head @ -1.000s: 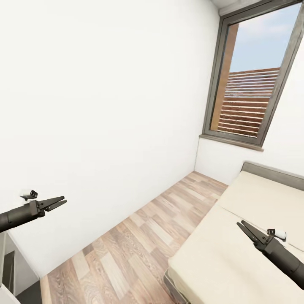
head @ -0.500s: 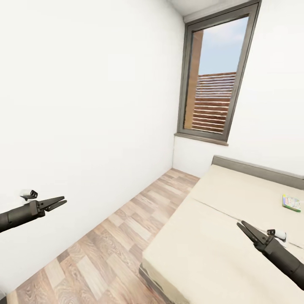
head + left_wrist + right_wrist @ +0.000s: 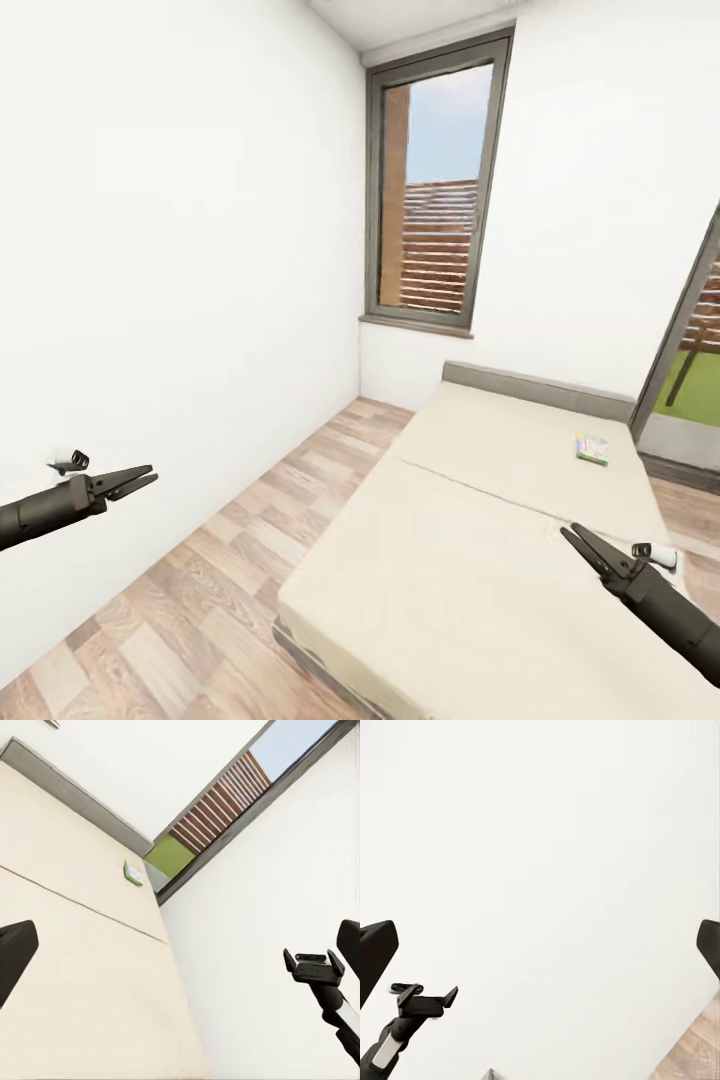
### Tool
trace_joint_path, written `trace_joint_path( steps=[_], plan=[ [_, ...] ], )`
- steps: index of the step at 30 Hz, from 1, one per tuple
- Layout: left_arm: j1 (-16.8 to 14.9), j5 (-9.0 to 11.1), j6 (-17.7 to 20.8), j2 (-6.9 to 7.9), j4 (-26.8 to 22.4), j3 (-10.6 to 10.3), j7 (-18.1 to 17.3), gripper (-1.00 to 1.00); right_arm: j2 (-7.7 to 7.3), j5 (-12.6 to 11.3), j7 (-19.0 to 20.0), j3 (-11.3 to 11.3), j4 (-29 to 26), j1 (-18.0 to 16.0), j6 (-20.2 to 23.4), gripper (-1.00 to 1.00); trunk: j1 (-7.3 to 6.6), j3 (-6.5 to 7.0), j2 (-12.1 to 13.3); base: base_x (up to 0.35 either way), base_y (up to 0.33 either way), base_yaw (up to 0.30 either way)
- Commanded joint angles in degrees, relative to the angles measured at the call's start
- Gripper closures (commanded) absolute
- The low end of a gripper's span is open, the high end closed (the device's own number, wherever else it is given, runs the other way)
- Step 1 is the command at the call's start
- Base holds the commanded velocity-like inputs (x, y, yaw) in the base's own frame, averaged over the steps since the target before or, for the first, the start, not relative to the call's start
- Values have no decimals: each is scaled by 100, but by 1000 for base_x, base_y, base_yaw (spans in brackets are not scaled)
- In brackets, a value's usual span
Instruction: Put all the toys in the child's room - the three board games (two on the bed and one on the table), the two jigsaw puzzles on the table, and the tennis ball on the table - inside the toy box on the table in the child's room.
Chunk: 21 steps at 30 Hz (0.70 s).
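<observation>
Board game [image 3: 592,448]: lying far right on bed [image 3: 470,540]. Left gripper [image 3: 135,480], right gripper [image 3: 580,541]: jaws wide open, nothing held. Risk: game pushed away if approached shallowly.

Dark grey tapered arms, black pointed gripper [image 3: 590,544] fingers, small white wrist fittings

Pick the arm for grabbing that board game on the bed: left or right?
Right, probably. The right hand hangs over the bed, on the side where the board game lies near the headboard; the left hand is over floor by the wall. Both empty.
</observation>
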Motion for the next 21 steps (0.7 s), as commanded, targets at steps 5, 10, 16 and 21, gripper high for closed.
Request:
trace_joint_path(
  steps=[5, 10, 16, 21],
  plan=[
    [-2, -7, 61, -5, -3, 9, -25, -100, -6, -32, 3, -4, 6, -4, 40, -100, 1, 18, -4, -155, -205, -278],
    [1, -11, 61, -6, -3, 9, -25, -100, -7, -32, 3, -4, 6, -4, 40, -100, 1, 38, -4, -124, -196, -278],
    [-3, -14, 61, -6, -3, 10, -25, -100, -7, -32, 1, -5, 6, -4, 40, -100, 1, 64, -4, -48, -157, -277],
    [0, -14, 61, -6, -3, 10, -25, -100, -7, -32, -8, -5, 6, -4, 45, -100, 1, 86, -4, -4, -102, -277]
  ],
)
